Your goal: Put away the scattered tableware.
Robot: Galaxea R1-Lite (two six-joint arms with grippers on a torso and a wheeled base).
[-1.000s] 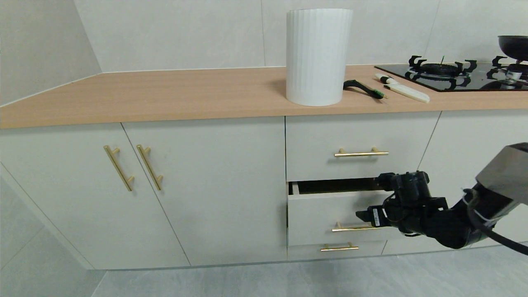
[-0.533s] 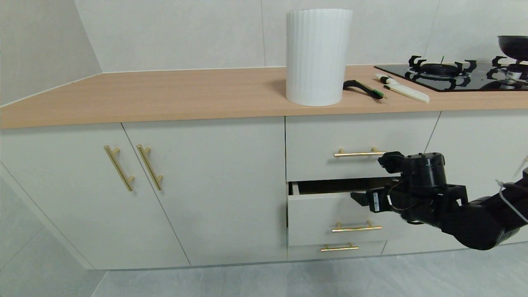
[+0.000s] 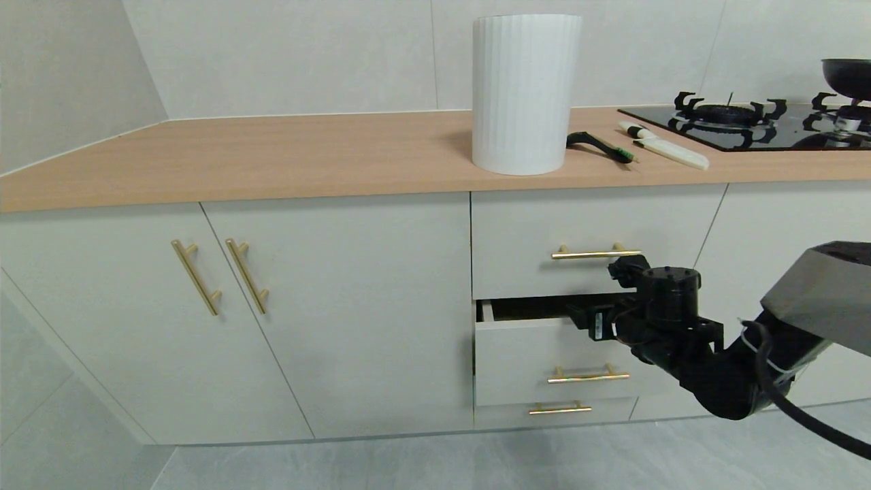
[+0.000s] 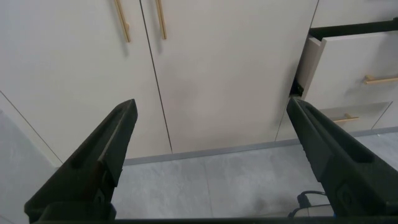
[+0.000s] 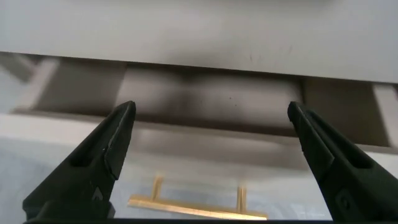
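Drawer ajar, tableware out on the counter

Down at the cabinet front, the right gripper hangs level with the dark gap along the top of the drawer. Its fingers are spread wide and there is nothing between them. Whether they touch the drawer front, I cannot tell. From the right wrist, that gap runs straight across between the two black fingers, with the drawer's brass handle below it.

The left gripper is spread wide too, and empty, and it faces the cabinet doors low near the floor.

Up on the counter, the white knife lies flat just beside the hob. The black-handled utensil with its green tip lies between the knife and the tall white ribbed cylinder. Both pieces lie near the counter's front edge, above the shut top drawer and well apart from either gripper.
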